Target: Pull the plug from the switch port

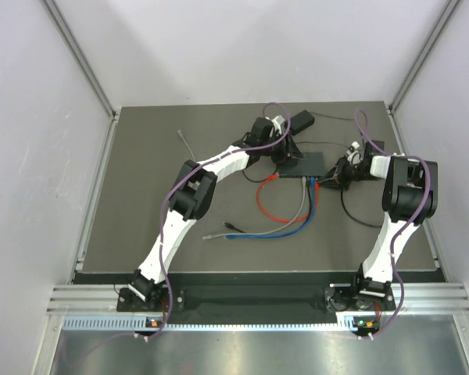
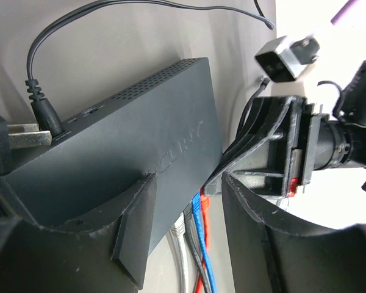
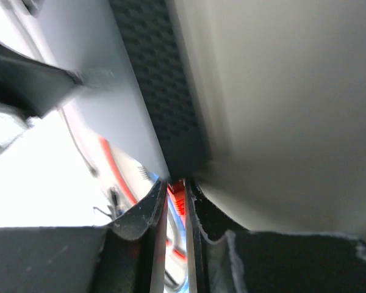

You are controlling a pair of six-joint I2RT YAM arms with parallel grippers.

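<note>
Right wrist: right claw (image 3: 175,201) pinches the red plug (image 3: 177,196) at the switch (image 3: 171,110).

The middle of the mat (image 1: 141,180) is crowded. The switch (image 1: 303,164) lies upper centre of the top view, hemmed by the left gripper (image 1: 285,152) on its left end and the right gripper (image 1: 336,173) pressing in from its right. Below its socket edge, red (image 1: 263,205), grey (image 1: 298,215) and blue cables (image 1: 297,228) fan toward lower centre, blocking that approach. A black adapter (image 1: 302,120) sits just above. The mat's left half is crossed by the left arm and holds some cable ends.
</note>
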